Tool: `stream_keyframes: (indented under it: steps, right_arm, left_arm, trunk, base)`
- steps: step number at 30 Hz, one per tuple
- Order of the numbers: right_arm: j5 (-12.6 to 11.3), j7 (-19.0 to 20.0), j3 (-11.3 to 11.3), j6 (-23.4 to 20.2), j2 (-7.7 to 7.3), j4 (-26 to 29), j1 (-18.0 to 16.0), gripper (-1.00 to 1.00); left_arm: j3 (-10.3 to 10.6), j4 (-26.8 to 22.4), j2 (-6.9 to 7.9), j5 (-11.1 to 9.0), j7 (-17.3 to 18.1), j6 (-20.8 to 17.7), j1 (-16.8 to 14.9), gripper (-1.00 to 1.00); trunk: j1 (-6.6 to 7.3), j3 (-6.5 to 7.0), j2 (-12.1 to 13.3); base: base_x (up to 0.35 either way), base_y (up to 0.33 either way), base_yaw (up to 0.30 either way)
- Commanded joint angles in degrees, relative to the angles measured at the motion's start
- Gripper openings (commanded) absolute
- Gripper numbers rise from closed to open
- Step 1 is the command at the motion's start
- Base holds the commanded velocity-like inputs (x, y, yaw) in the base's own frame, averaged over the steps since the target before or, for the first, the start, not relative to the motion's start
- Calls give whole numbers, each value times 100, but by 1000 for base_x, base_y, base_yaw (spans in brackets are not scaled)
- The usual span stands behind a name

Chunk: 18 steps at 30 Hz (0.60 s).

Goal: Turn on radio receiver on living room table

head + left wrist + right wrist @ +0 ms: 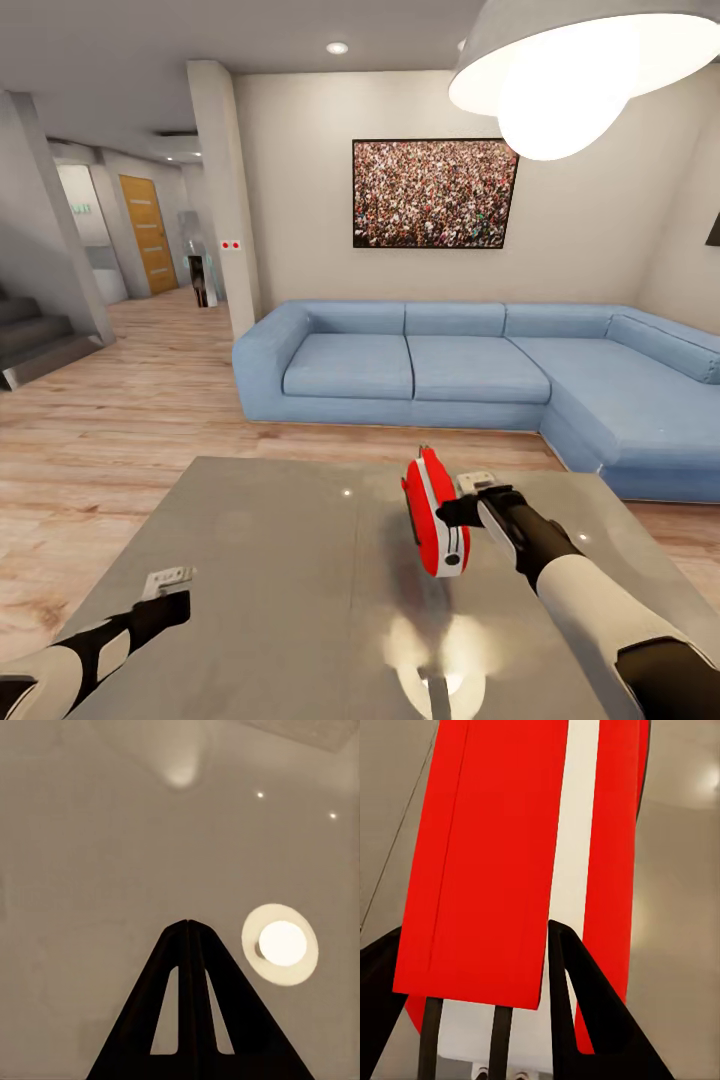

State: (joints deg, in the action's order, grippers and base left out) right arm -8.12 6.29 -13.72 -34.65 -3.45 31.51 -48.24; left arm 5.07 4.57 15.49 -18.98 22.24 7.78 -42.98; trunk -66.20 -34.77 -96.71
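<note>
Head view first: the radio receiver [436,512] is up on its edge, red with the white band showing, over the far-right part of the glossy grey worktop [280,580] in the living room, blue sofa [470,375] and crowd photo [435,193] behind it. The right tool [462,512] is right up against its side, and it looks like it's clamping the box. I can't tell if the receiver's bottom edge touches the worktop or hangs just above it. The left tool [168,590] hovers low over the near-left corner, well apart from everything.

Left wrist view: the left tool [187,924] has its fingers pressed together, gripping nothing, just pointed at the shiny top with the lamp reflection beside it.

Right wrist view: the right tool [465,967] has a dark finger on either side of the radio receiver [495,855], so it's closed on the box, catching only the end of it.

What worries me: the dial doesn't show here, so I'd guess it faces away from the arm. Pressing it means bringing the left arm across or reorienting, and with such a shallow pinch on a slick flat case, any sideways push could twist it out of the fingers. If it drops, it could slide on that glossy top.
</note>
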Motion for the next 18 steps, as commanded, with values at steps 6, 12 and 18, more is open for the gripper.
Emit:
stream_keyframes:
  steps: [6,12,18]
  right_arm:
    - [-16,49,3,28,2,-18,5,-100]
    - [-8,44,-7,31,2,-30,8,-100]
    - [-17,36,-30,-36,9,-27,8,-100]
  left_arm:
    - [1,0,-8,0,0,4,26,-100]
    - [0,0,-25,0,0,0,35,-100]
    - [-5,-8,-9,0,53,-50,36,-100]
  trunk:
    - [0,0,0]
    - [0,0,0]
    - [0,0,0]
  base:
    - [0,0,0]
    - [0,0,0]
    - [0,0,0]
